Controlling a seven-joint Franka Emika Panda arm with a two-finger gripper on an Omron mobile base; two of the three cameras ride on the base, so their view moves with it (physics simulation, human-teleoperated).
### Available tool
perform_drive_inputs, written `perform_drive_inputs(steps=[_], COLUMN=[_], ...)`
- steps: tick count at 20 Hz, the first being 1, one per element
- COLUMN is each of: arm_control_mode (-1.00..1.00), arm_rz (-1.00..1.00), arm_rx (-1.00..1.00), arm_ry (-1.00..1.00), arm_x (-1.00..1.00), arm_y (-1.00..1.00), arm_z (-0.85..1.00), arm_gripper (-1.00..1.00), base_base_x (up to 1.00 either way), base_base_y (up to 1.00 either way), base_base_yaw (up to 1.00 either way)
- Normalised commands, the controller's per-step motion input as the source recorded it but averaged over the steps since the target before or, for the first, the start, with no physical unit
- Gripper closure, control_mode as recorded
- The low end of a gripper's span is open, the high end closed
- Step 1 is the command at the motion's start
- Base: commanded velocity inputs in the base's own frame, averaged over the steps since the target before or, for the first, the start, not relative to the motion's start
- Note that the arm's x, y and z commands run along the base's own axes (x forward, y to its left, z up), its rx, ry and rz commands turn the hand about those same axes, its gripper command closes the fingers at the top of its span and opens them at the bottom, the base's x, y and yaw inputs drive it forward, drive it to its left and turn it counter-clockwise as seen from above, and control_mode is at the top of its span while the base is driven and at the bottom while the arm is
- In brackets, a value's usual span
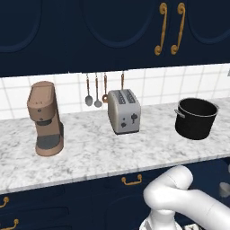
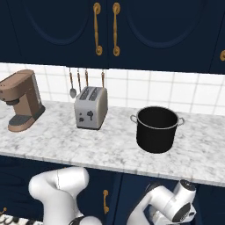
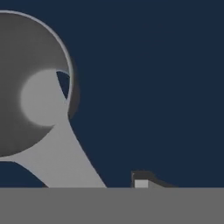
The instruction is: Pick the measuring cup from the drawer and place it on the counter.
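tool (image 3: 141,183) points at the grey measuring cup (image 3: 30,87) on navy drawer floor; its spread cannot be told.

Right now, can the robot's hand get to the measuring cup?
Probably yes. In the hand view the measuring cup lies very close on the navy drawer floor, with nothing lying between. One fingertip shows beside its handle, so the cup isn't gripped yet.

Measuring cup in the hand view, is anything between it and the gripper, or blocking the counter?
Nothing visible lies between the measuring cup and the dark fingertip. On the counter, the coffee machine, toaster and black pot stand toward the back, with open marble in front.
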Motion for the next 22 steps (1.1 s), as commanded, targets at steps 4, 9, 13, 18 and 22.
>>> perform_drive_inputs(steps=[4, 9, 13, 18, 22], arm_control_mode=[-1.0, -1.0, -1.0, -1.0, -1.0], arm_rz=[0.0, -0.02, -0.1, -0.04, -0.02], arm_rx=[0.0, 0.0, 0.0, 0.0, 0.0], arm_ry=[-0.08, -0.07, 0.0, -0.01, -0.04], arm_x=[-0.54, -0.79, -0.78, -0.37, 0.12], arm_y=[-0.01, 0.0, 0.04, 0.46, 0.75], arm_z=[0.08, 0.59, 0.97, 1.0, 1.0], arm_gripper=[1.0, 1.0, 1.0, 1.0, 1.0], base_base_x=[0.0, 0.0, 0.0, 0.0, 0.0], base_base_y=[0.0, 0.0, 0.0, 0.0, 0.0], base_base_yaw=[0.0, 0.0, 0.0, 0.0, 0.0])
